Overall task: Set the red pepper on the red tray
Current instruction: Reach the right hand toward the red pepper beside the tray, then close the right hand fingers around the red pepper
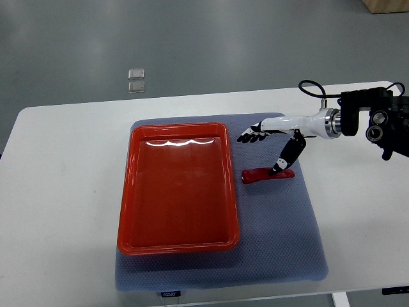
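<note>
While its fingers (250, 135) stretch out flat toward the tray, the right hand (273, 137) hangs open over the mat, holding nothing; its thumb points down, the tip at or just above the pepper (261, 174). One pepper lies on the mat (287, 236), just right of the tray and outside it. One red tray (125, 211) sits on the mat's left part. One mat covers the white table (57, 192). Two small clear squares (136, 79) lie on the floor beyond.
</note>
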Available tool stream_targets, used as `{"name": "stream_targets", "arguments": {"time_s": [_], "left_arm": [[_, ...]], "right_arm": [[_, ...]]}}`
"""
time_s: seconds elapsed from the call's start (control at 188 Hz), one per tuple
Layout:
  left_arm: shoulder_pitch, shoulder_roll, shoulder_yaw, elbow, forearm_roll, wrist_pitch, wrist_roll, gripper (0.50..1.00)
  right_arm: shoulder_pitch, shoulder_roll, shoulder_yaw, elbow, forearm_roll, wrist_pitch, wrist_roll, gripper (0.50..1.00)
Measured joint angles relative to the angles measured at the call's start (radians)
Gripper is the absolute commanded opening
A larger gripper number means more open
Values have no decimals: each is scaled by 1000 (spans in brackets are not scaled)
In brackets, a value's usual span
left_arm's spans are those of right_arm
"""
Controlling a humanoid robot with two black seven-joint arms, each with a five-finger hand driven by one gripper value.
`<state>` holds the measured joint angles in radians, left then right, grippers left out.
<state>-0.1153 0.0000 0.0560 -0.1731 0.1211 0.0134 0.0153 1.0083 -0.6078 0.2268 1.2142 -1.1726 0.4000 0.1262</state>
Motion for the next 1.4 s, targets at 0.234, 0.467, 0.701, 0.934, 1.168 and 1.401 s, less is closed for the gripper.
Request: {"name": "stream_targets", "arguments": {"time_s": [0.234, 0.467, 0.701, 0.934, 1.168, 1.401], "left_arm": [[0, 0, -1, 5, 0, 0, 0, 1000], [0, 0, 1, 2, 0, 0, 0, 1000], [0, 0, 1, 6, 0, 0, 0, 1000], [0, 0, 0, 7, 0, 0, 0, 1000], [0, 0, 0, 8, 0, 0, 0, 1000], [0, 0, 0, 8, 0, 0, 0, 1000]], "right_arm": [[-81, 11, -15, 11, -69, -120, -8, 876], [-117, 15, -16, 15, -134, -195, -47, 866], [-128, 24, -17, 5, -139, -202, -73, 866], [-134, 38, -17, -6, -139, -215, -78, 752], [-155, 58, -17, -23, -159, -229, -83, 621], [-158, 56, -15, -34, -166, -240, -88, 500]]}}
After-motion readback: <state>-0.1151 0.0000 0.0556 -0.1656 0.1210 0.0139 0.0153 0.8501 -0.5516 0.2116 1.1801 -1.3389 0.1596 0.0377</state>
